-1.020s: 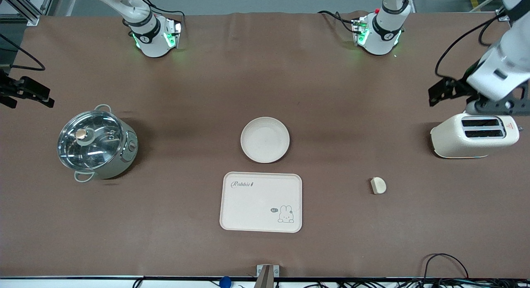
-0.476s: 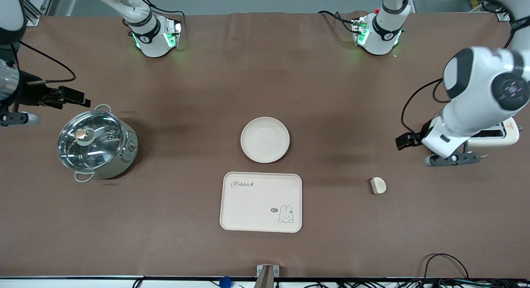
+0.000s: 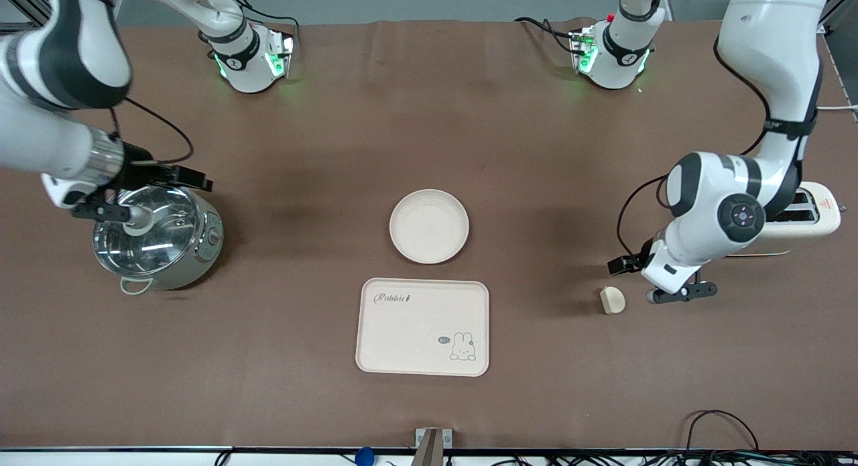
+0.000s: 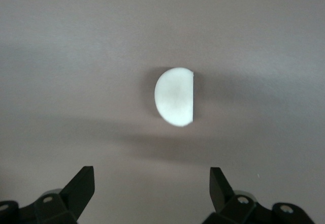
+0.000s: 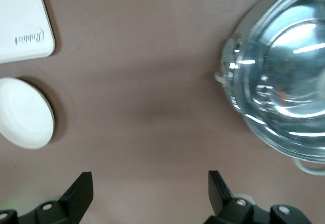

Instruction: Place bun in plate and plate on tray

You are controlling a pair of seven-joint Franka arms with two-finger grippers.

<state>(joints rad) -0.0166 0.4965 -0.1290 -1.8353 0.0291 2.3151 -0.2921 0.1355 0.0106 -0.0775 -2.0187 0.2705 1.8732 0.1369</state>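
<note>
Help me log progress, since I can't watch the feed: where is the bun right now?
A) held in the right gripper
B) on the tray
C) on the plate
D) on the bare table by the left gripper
D: the bun lies on the table, with the open left gripper just beside it, not gripping.

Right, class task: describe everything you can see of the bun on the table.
The bun is a small cream-white half-round lump with one straight flat side and a smooth, matte top. It lies on the brown table, toward the left arm's end, apart from the tray and plate. Nothing touches it. The left gripper hangs open just beside it, with the bun ahead of its fingers in the wrist view.
</note>
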